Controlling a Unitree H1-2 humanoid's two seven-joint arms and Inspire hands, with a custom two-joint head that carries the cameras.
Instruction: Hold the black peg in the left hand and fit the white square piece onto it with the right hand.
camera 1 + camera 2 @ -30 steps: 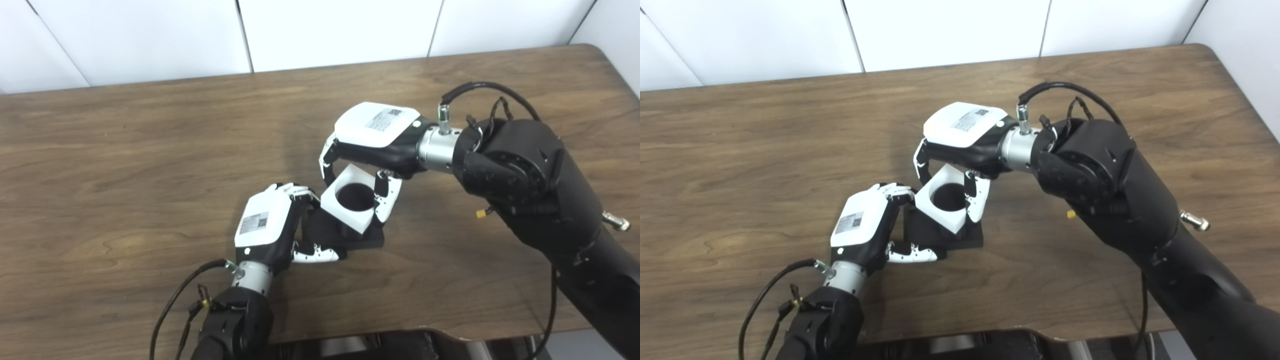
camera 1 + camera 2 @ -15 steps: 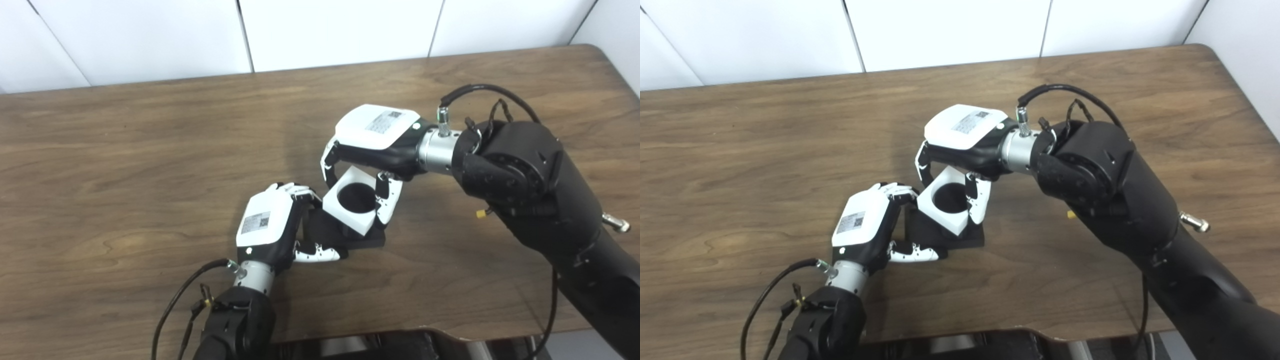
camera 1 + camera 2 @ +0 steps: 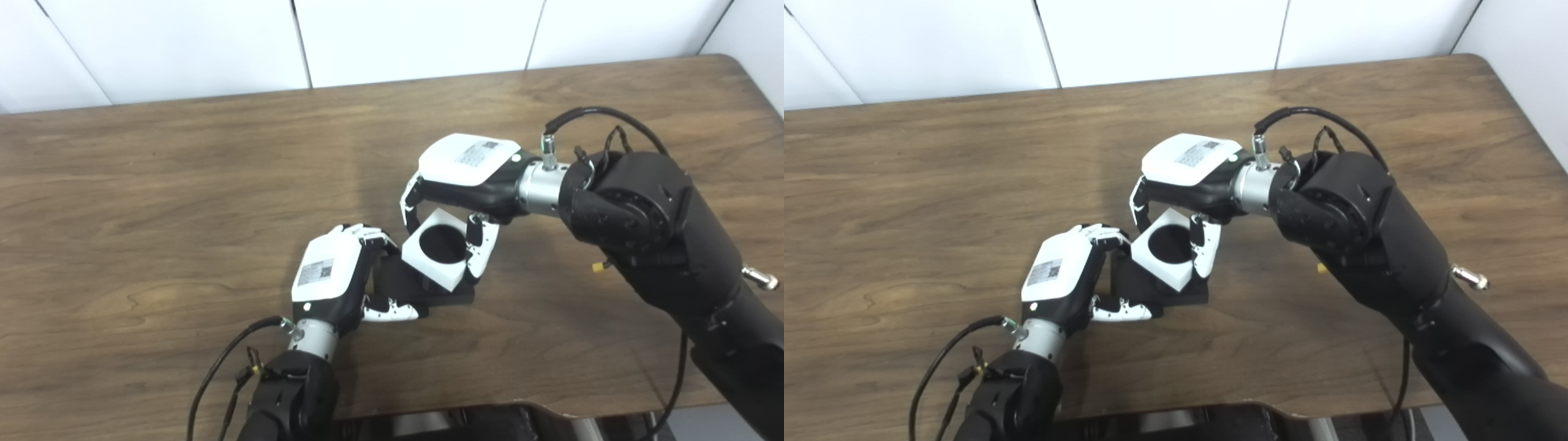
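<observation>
One wooden table point(image 3: 153, 184) carries everything. Two hands work near its front edge. The right hand point(image 3: 468, 177) grips the one white square piece point(image 3: 442, 250) between fingers and thumb, tilted, directly over the one black peg point(image 3: 422, 291). The left hand point(image 3: 331, 275), left of the peg, is closed on its base. The white piece hides most of the peg.
</observation>
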